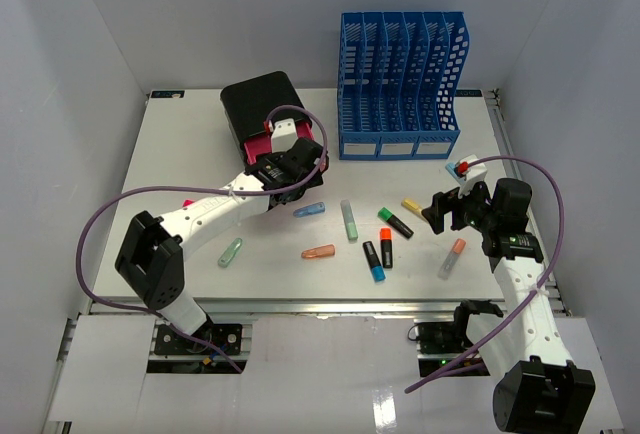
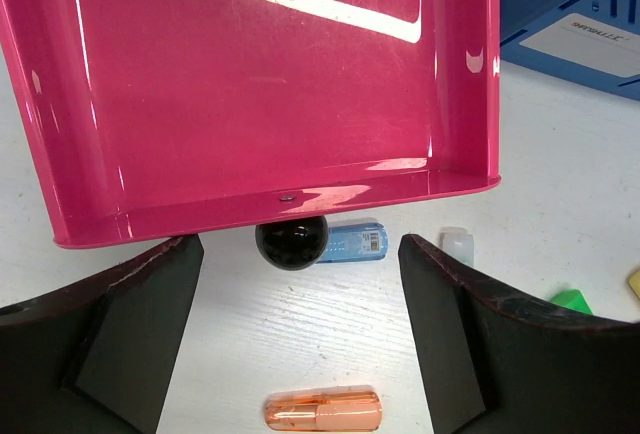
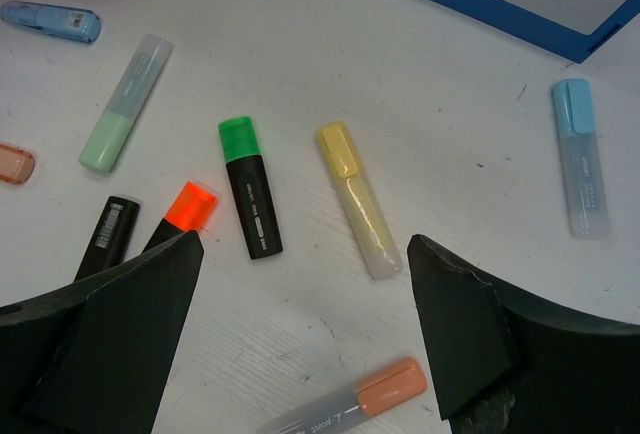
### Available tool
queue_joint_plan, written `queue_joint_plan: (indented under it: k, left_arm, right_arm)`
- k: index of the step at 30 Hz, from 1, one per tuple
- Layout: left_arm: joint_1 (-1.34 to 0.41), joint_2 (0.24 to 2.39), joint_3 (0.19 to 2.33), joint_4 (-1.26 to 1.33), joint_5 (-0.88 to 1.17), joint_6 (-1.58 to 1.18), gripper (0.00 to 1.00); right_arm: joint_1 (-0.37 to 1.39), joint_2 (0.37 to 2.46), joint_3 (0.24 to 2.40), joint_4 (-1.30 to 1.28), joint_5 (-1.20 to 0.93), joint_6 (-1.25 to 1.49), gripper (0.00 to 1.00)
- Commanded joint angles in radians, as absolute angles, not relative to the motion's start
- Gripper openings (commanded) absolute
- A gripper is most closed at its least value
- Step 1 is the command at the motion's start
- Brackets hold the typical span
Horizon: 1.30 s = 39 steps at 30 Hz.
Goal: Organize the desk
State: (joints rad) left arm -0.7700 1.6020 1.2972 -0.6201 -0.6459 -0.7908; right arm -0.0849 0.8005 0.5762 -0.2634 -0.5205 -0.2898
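- The desk was judged rigid and fixed; its light, slick highlighters were best gripped mid-barrel.
- The left gripper and right gripper were seen spread, grasping nothing.

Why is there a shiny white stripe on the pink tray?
Left wrist view: that stripe looks like glare, light bouncing off the glossy pink drawer, with smaller bright spots near its rim. Right wrist view: no glare; the green-capped marker looks sharp on the matte desk, shadows faint. Top view: even light, soft shadows only.
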Motion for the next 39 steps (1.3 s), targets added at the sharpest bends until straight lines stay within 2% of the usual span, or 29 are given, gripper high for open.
queue_joint_plan:
  k: [1,4,8,13,16,19,23,25,31,39]
  left_arm:
    - [-0.772,1.545,1.304,-0.602,-0.646,-0.782,0.91]
    - [-0.773,1.539,1.316,-0.596,-0.604,-0.762,0.91]
    - [-0.774,1.506,1.314,-0.551,-0.434,-0.663,0.92]
    - [-0.775,1.401,1.253,-0.46,-0.19,-0.532,0.98]
    - [-0.774,1.321,1.218,-0.446,-0.12,-0.496,0.98]
    - [-0.772,1.226,1.171,-0.441,-0.097,-0.462,0.98]
    - [-0.757,1.095,1.087,-0.454,-0.166,-0.438,0.98]
    - [-0.723,1.013,1.051,-0.469,-0.19,-0.437,0.98]
    - [-0.622,0.891,0.966,-0.499,-0.203,-0.447,0.98]
    - [-0.567,0.777,0.864,-0.531,-0.277,-0.51,0.98]
  right_arm:
    - [-0.089,0.802,0.614,-0.258,-0.538,-0.295,0.9]
    - [-0.089,0.802,0.614,-0.258,-0.541,-0.297,0.9]
    - [-0.089,0.799,0.615,-0.272,-0.579,-0.318,0.9]
    - [-0.089,0.776,0.6,-0.321,-0.755,-0.433,0.9]
    - [-0.086,0.767,0.58,-0.352,-0.915,-0.525,0.93]
    - [-0.06,0.79,0.575,-0.352,-0.946,-0.558,0.97]
    - [0.1,0.884,0.658,-0.382,-0.807,-0.569,1.0]
    - [0.213,0.961,0.696,-0.396,-0.714,-0.563,0.96]
    - [0.381,1.135,0.798,-0.382,-0.544,-0.495,0.95]
    - [0.61,1.378,0.986,-0.376,-0.204,-0.22,0.94]
